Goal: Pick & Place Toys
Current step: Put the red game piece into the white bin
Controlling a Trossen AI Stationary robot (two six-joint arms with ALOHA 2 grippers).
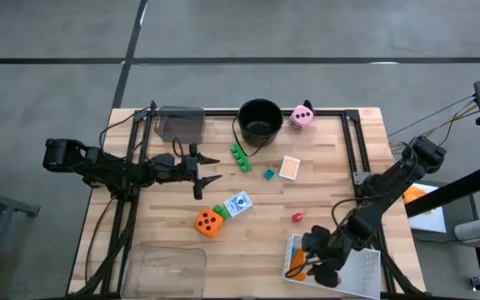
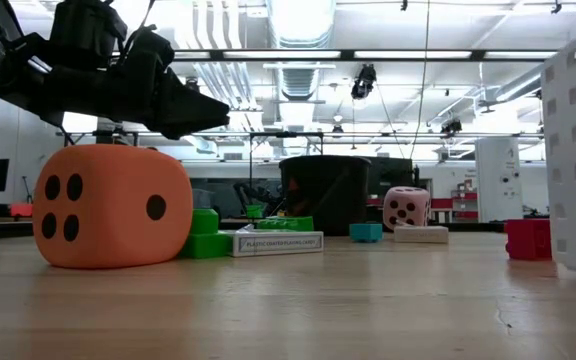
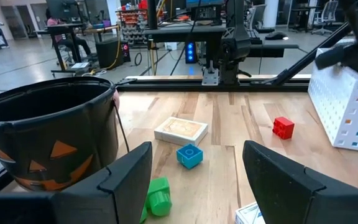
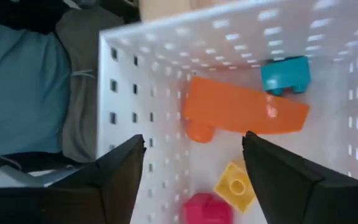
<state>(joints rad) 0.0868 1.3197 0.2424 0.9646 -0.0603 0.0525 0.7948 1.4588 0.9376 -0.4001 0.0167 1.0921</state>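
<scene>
— Hanging over the white tray at the table's near right corner, the right gripper has its fingers spread, and nothing sits between them.

— What's under it?

— Inside the tray, seen past the fingers: a long orange brick lying flat, its long axis running across the tray floor, one end near the perforated wall, the other near a teal brick. A yellow brick and a pink piece lie closer to the gripper. None of them touches the fingers.

— And the other arm?

— The left gripper hovers above the table's left-middle, fingers apart, empty, pointing toward the centre. Ahead of it lie a green brick, a small blue brick, a card pack and a red brick.

— The dice?

— The orange die sits near the middle front, touching a small green brick, with a blue-and-white card just beside that. The pink die rests beside the black bucket at the far edge.
</scene>
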